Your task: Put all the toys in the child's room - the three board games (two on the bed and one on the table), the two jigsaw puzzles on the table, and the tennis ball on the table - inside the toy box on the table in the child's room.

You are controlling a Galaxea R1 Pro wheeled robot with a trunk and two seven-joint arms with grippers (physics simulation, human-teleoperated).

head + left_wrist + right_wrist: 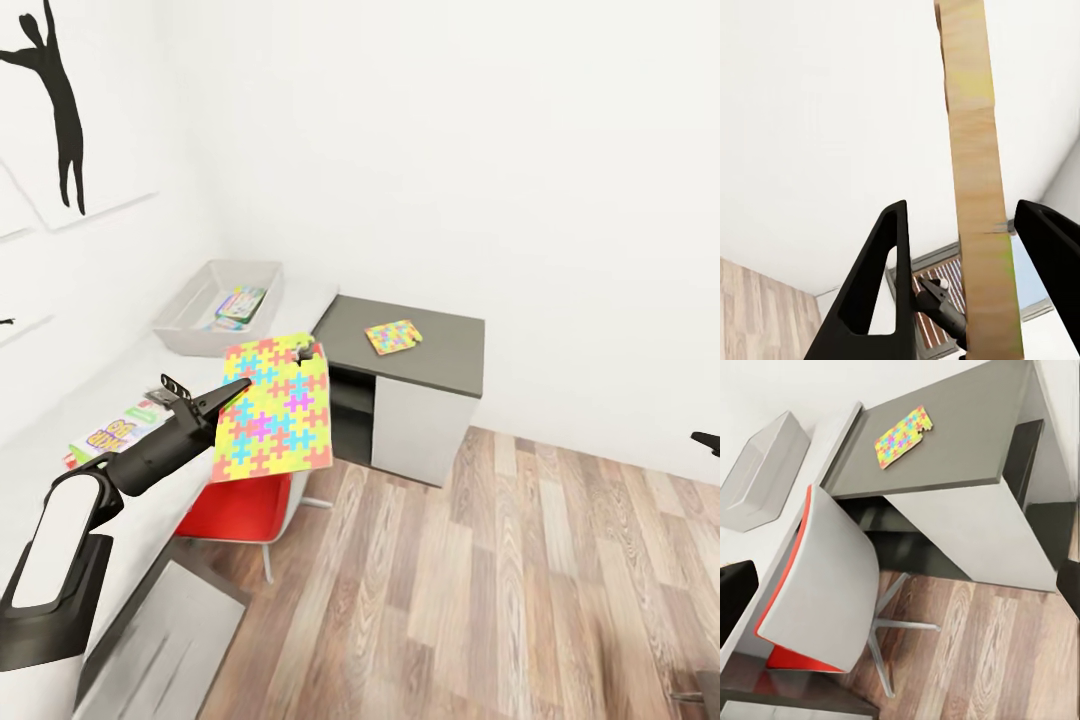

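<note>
One jigsaw puzzle (272, 408) is hanging clamped in the left end effector (236, 391) above the red chair (236, 512), needing carrying far-left to the toy box (185, 305) on the white worktop (120, 385).

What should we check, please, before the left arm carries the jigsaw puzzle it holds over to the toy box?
1. Grip: the left gripper holds the large jigsaw puzzle by one edge, and the left wrist view shows the board between its fingers: ok.
2. Board attitude: it hangs tilted over the red chair, off the table: ok, but watch for slipping.
3. Toy box: open on the white table, with colourful items inside and room left: ok.
4. Path to the box: nothing seen standing between: ok.
5. Second jigsaw puzzle: lies on the grey cabinet, not yet boxed: not ok.
6. Right gripper state: cannot tell.
</note>
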